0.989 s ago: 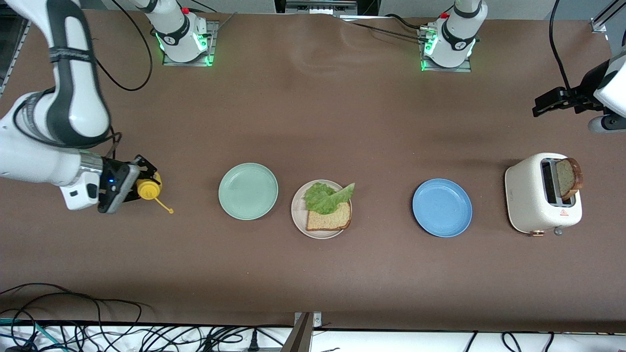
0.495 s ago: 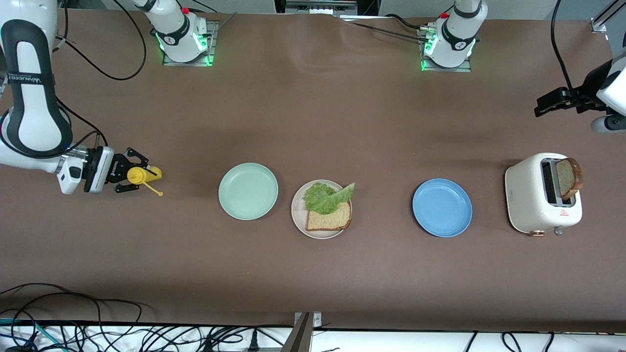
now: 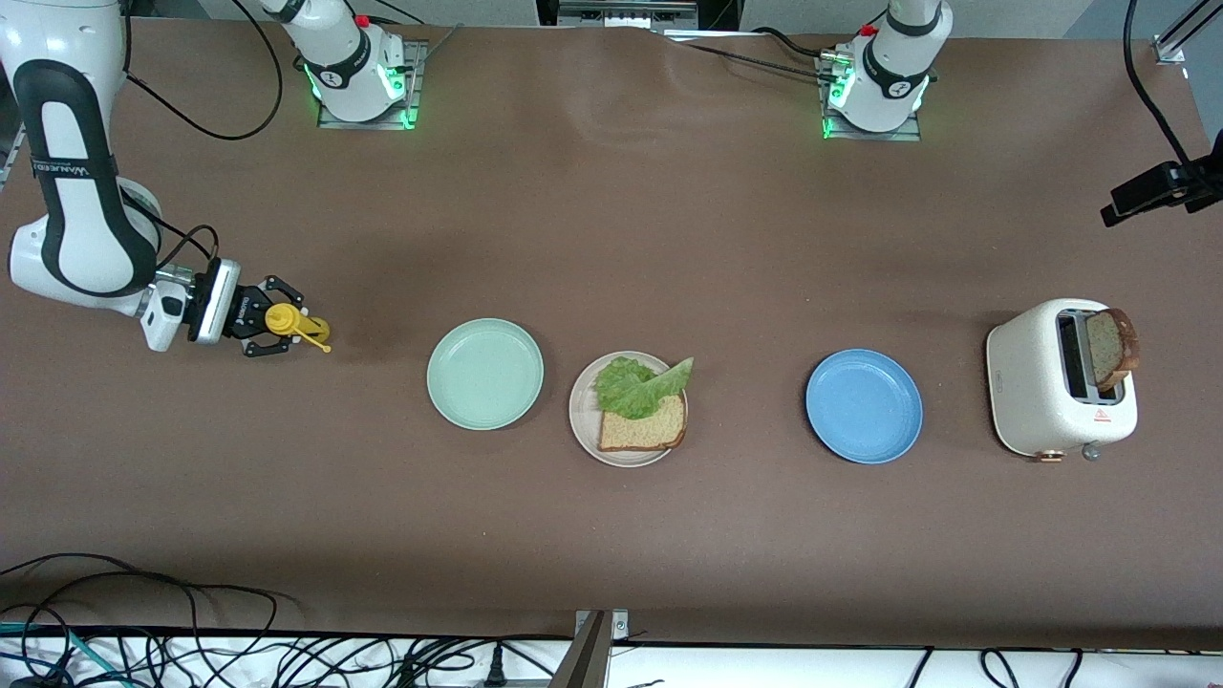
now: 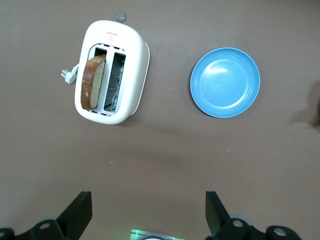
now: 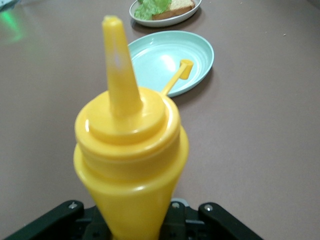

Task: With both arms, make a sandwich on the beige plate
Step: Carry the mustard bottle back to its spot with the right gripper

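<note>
The sandwich is only half built. On the beige plate, in the middle of the worktop between a mint green plate and a blue plate, one slice of bread lies flat with a ruffled lettuce leaf draped over its edge farthest from the front camera. No top slice is on it yet. The second slice of toast stands in one slot of the white toaster at the left arm's end of the worktop, leaning out above the rim.

The right hand is over the worktop near the right arm's end, turned sideways and clamped on a yellow squeeze bottle; the right wrist view shows its nozzle bare, the little cap dangling on its strap, pointing toward the plates. I take it the bottle is meant to be set down next.

The left hand hangs high over the worktop beside the toaster, its fingers spread wide and holding nothing.

Left to do, as I judge it: setting down the bottle, then fetching the toast from the toaster and laying it over the lettuce.
</note>
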Controlling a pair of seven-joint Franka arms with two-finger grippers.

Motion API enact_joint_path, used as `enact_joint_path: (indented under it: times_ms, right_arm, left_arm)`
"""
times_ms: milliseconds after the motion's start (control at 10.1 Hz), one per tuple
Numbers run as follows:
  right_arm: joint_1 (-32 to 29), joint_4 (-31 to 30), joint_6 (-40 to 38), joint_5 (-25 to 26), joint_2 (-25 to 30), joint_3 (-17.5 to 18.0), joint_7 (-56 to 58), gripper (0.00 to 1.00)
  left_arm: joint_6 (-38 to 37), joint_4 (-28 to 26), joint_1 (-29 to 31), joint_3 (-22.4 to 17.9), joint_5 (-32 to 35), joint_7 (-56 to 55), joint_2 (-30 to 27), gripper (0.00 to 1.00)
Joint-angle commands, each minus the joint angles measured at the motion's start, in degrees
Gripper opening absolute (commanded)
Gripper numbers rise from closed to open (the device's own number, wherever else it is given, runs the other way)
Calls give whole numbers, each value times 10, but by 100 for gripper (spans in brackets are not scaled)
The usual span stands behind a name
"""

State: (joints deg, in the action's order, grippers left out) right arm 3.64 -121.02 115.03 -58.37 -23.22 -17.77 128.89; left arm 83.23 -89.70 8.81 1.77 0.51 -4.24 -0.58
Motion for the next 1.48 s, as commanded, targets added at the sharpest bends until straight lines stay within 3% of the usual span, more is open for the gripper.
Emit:
enact_joint_path:
  times_ms: [0,99,692,791,989,1187,1286,1385]
  right_arm:
    - [-15,-32,5,-61,-6,9,76,0]
    - [-15,-33,5,-83,-18,9,105,0]
    - [-15,-35,2,-99,-24,10,133,0]
    - [-15,-37,1,-99,-24,10,132,26]
    - [-15,-38,4,-99,-24,10,132,29]
    - [-15,-38,3,-99,-24,11,125,74]
    - [-15,-38,0,-98,-24,11,124,87]
    - [-16,-38,-1,-98,-24,11,127,88]
  left_arm:
    - [-10,13,1,7,19,1,-2,100]
    - [-10,13,1,8,14,2,-2,100]
    - [-11,14,-3,18,20,1,-1,100]
    - [-9,13,-1,17,22,1,1,100]
    - [1,3,-3,13,23,0,3,100]
    - [27,-8,2,10,35,0,6,100]
    - [44,-14,2,11,67,0,15,100]
    - [46,-14,3,10,77,0,33,100]
